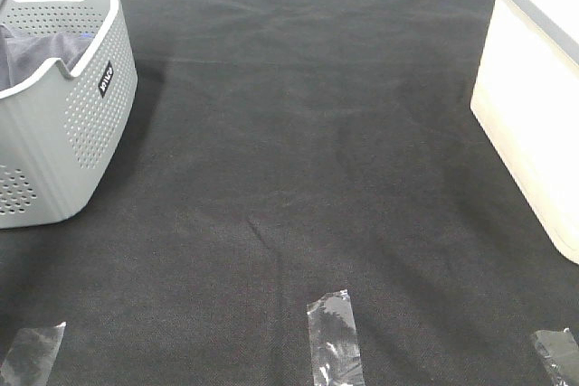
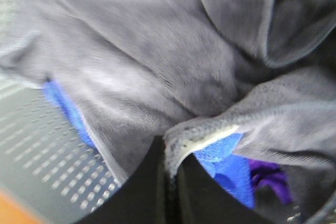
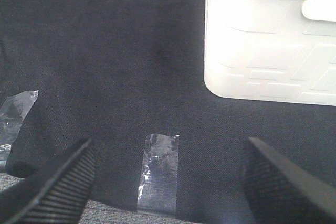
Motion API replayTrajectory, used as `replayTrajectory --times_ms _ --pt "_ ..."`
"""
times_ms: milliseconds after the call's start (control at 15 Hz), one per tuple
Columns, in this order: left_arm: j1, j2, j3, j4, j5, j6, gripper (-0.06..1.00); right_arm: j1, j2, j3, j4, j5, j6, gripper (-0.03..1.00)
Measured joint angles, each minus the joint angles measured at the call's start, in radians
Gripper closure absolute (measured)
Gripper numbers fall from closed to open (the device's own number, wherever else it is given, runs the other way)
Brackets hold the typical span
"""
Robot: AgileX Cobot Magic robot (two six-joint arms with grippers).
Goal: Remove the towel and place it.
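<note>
The dark slate-grey towel (image 1: 41, 50) lies bunched in the grey perforated basket (image 1: 86, 124) at the far left. In the left wrist view the towel (image 2: 157, 61) fills the frame. My left gripper (image 2: 169, 182) is shut on a folded hemmed edge of the towel, inside the basket. It is out of sight in the exterior high view. My right gripper (image 3: 168, 182) is open and empty, well above the black table cover, with a tape strip (image 3: 157, 171) between its fingers (image 3: 52, 187).
A bright blue cloth (image 2: 226, 166) and something purple (image 2: 270, 177) lie under the towel. A white lidded bin (image 1: 534, 88) stands at the right edge; it also shows in the right wrist view (image 3: 268, 40). Clear tape strips (image 1: 335, 336) mark the black cover's front.
</note>
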Motion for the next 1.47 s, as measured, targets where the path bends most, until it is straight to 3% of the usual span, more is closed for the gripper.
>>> replayTrajectory --times_ms 400,667,800,1000,1067,1267,1400,1467 --pt "-0.011 -0.28 0.0 -0.14 0.004 -0.214 0.94 0.0 0.0 0.0 0.0 0.0 0.0 0.22" --pt "-0.016 -0.439 0.0 -0.237 0.005 -0.236 0.94 0.0 0.0 0.0 0.0 0.0 0.0 0.22" --pt "-0.054 -0.498 0.0 -0.236 0.003 -0.236 0.94 0.0 0.0 0.0 0.0 0.0 0.0 0.22" --pt "-0.15 -0.553 0.0 -0.233 -0.044 -0.236 0.94 0.0 0.0 0.0 0.0 0.0 0.0 0.22" --pt "-0.24 -0.595 0.0 -0.224 -0.089 -0.236 0.94 0.0 0.0 0.0 0.0 0.0 0.0 0.22" --pt "-0.391 -0.622 0.0 -0.207 -0.112 -0.236 0.94 0.0 0.007 0.0 -0.002 -0.001 -0.003 0.22" --pt "-0.5 -0.622 0.0 -0.181 -0.115 -0.225 0.94 0.0 0.07 -0.013 0.069 -0.043 -0.099 0.22" --pt "-0.556 -0.621 0.0 -0.158 -0.127 -0.221 0.94 0.0 0.115 -0.02 0.151 -0.109 -0.172 0.22"
